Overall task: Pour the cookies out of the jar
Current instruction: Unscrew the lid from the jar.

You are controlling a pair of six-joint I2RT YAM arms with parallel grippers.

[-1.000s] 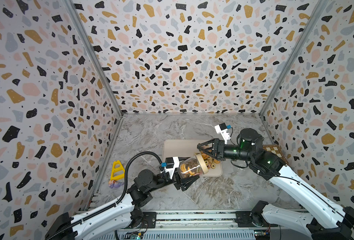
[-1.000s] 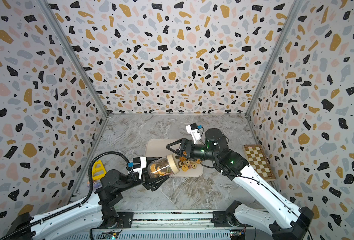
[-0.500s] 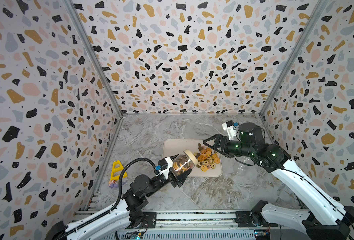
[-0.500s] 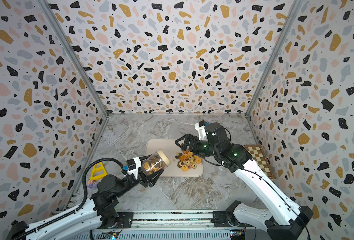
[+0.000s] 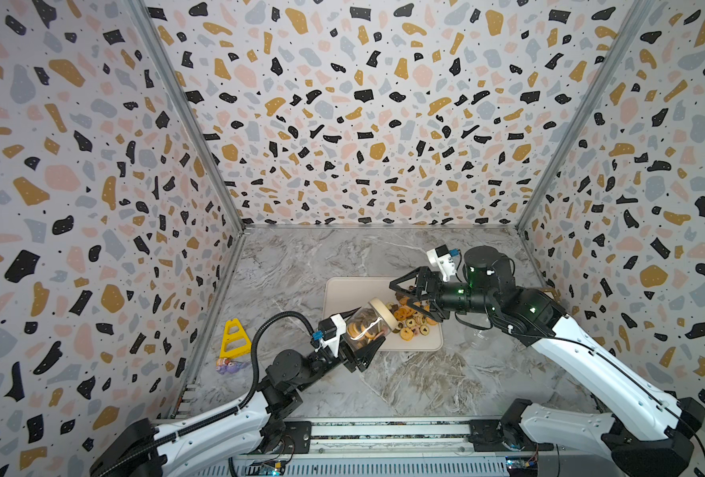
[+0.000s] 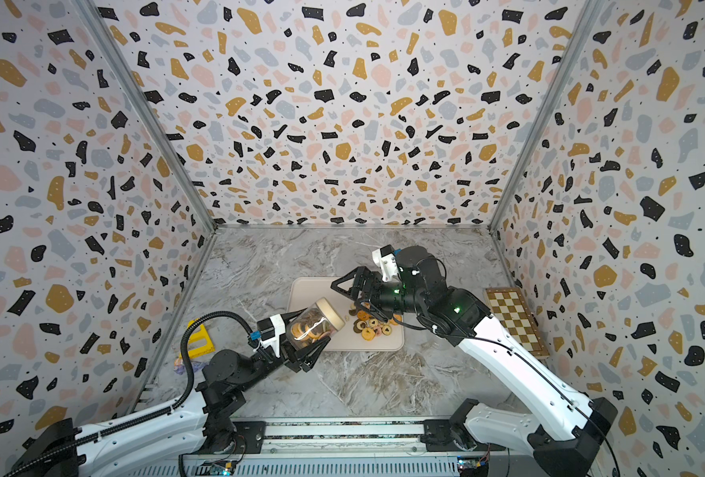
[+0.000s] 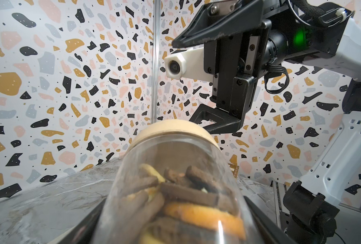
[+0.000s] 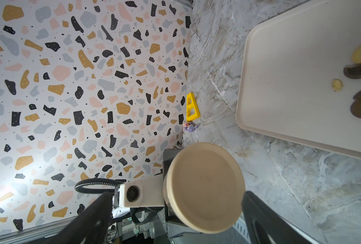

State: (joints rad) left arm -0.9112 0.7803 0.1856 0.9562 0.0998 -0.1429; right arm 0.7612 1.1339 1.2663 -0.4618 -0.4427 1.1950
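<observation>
left gripper point(image 5: 368, 330): clamped round the glass body of the jar point(image 5: 361, 324), lower centre of a top view.
jar: tilted, with its base toward the lower left and its lid point(image 5: 383, 310) toward the upper right. In both top views the lid end appears over the lower-left part of the tray point(image 5: 350, 291).
lid: cream and seated on the jar, so nothing can pour yet.
cookies point(image 5: 359, 333): a stack shows through the glass inside the jar. More lie loose on the tray, right of the lid.
right gripper point(image 5: 396, 292): jaws wide and empty, just up-right of the lid.
key relation: the jar's long axis points roughly at the right gripper. In the right wrist view the lid point(image 8: 205, 187) sits face-on between the fingers point(image 8: 260, 221), a little ahead of them. The right arm is nearer the lid.
next move, as I judge: the right gripper advances along that axis and closes on the lid's rim.
surface: grey marble table point(image 5: 404, 380); the tray is flat with a low rim.
room: speckled walls on three sides. A yellow piece point(image 5: 233, 338) at the left and a chessboard point(image 6: 511, 318) at the right both lie well apart from the jar.
</observation>
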